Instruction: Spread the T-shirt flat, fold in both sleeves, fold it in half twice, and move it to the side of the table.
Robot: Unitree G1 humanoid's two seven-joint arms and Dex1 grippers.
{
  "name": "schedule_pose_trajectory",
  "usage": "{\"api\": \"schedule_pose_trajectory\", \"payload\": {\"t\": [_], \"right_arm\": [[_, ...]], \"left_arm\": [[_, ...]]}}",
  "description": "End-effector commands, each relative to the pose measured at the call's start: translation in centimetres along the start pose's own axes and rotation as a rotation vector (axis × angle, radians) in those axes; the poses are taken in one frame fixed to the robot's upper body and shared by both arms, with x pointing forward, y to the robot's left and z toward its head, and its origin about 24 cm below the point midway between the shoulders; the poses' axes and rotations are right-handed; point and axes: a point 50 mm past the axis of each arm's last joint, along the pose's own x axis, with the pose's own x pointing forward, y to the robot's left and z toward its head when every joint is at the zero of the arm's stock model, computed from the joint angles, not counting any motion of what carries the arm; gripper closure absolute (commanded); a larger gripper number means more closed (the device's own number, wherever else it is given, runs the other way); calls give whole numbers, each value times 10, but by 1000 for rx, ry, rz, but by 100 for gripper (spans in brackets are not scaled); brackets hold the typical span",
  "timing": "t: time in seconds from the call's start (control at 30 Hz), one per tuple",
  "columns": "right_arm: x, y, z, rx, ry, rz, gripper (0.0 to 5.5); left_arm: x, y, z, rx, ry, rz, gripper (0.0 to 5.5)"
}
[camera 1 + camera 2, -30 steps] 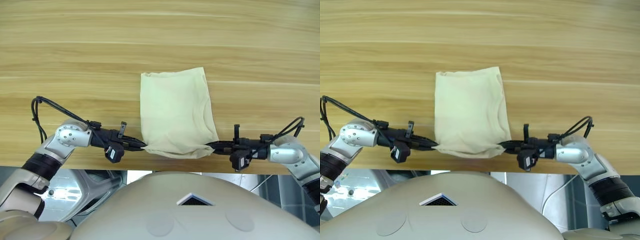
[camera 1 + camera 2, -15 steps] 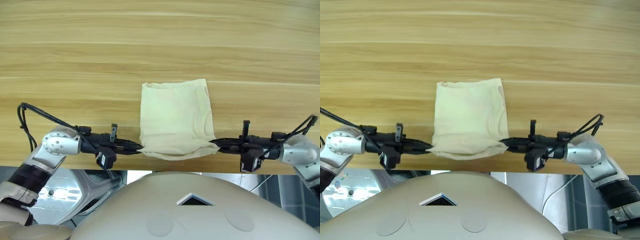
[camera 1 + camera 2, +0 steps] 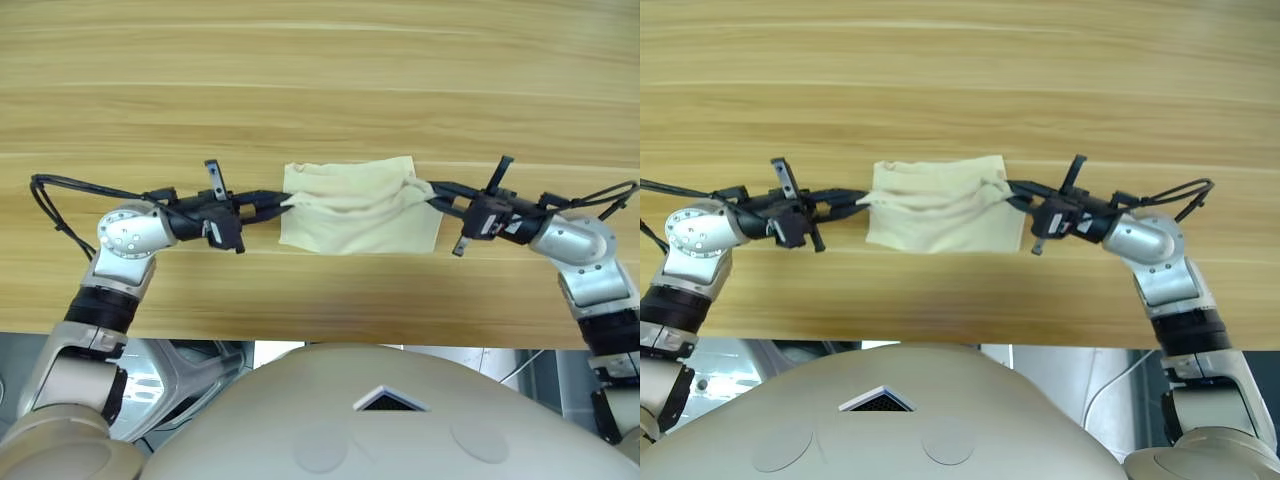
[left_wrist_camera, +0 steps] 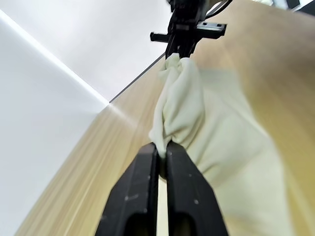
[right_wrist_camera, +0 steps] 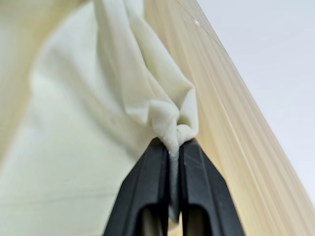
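As left arm (image 3: 130, 235) and right arm (image 3: 578, 242) angle inward, left fingers (image 3: 265, 205), right fingers (image 3: 445, 193) clenched on T-shirt (image 3: 360, 218).

We look down on a light wooden table (image 3: 320, 80), its long grain running left to right. Past its edge we see plain white walls (image 4: 98, 34), evenly lit.

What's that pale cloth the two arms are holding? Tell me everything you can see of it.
It is the T-shirt, pale cream and of soft, thin cloth, folded into a small wide rectangle on the wooden table near its front edge. Its near edge, lifted over the middle, is bunched and wrinkled, stretched between the left gripper and the right gripper, whose fingers are shut on one near corner each. The nearer part lies flat and smooth.
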Motion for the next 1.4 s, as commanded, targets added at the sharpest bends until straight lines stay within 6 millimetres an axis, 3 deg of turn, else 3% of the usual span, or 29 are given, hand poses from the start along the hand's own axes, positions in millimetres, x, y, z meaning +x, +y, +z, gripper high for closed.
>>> {"api": "schedule_pose_trajectory", "payload": {"t": [0.03,0.37,0.53,0.67,0.73,0.77,1.03,1.23,1.4], "right_arm": [[20,-9,-15,4,89,-56,541],[64,-10,-52,22,253,-66,541],[72,-2,-64,43,298,-37,541],[74,5,-66,96,288,-16,541],[73,4,-66,146,259,-29,541],[72,3,-65,169,248,-38,504],[69,-18,-70,590,102,-185,377],[64,-37,-84,921,27,-363,276],[54,-45,-94,1162,-46,-484,180]], "left_arm": [[9,6,-21,-1,99,11,544],[32,12,-77,-75,377,57,544],[39,14,-92,-102,502,95,544],[41,2,-100,-158,566,38,544],[41,-3,-102,-186,582,11,503],[42,-5,-102,-197,581,2,488],[44,-5,-99,-375,501,19,386],[39,28,-103,-549,475,317,304],[32,42,-108,-705,461,523,219]]}}
